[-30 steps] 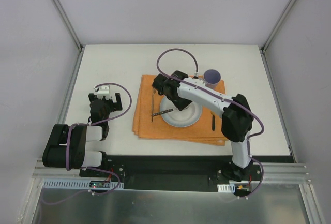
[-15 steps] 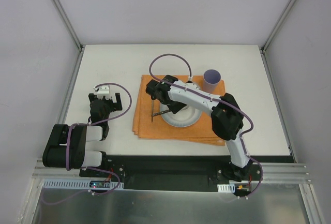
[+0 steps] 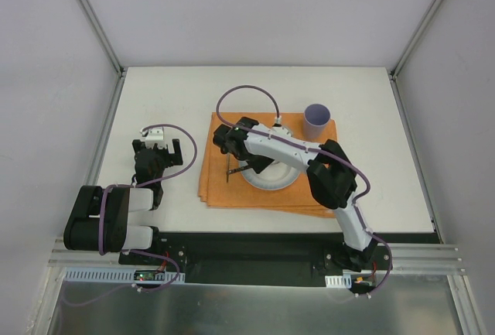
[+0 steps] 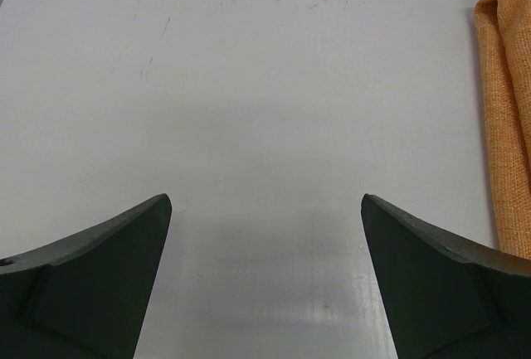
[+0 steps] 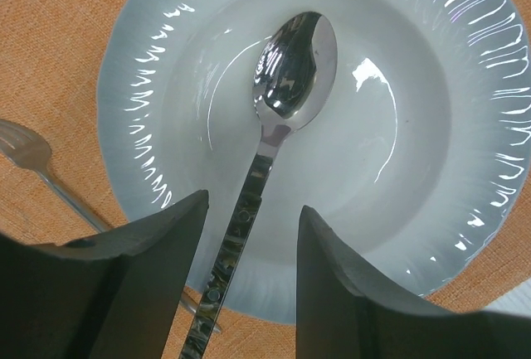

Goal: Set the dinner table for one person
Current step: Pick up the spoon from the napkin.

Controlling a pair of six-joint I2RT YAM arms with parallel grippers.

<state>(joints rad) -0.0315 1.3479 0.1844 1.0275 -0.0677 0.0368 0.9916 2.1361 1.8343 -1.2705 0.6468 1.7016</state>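
Note:
On the white dinner table [image 3: 170, 95] lies an orange placemat [image 3: 216, 184] with a white plate [image 3: 285, 174] on it. A steel spoon [image 5: 290, 52] rests with its bowl in the plate and its handle running out over the rim. My right gripper [image 5: 253, 201] is open and straddles that handle without touching it; it hangs at the plate's left edge [image 3: 232, 152]. A fork [image 5: 37, 156] lies on the cloth to the left. My left gripper [image 4: 265, 201] is open over bare table with nothing in it.
A purple cup [image 3: 317, 118] stands at the placemat's far right corner. The placemat's folded edge [image 4: 506, 110] shows at the right of the left wrist view. The left arm [image 3: 147, 172] rests near the table's left side.
My right arm has swung left, carrying its gripper from over the plate to the plate's left edge above the spoon handle. Its jaws have parted a little. The left arm has not moved.

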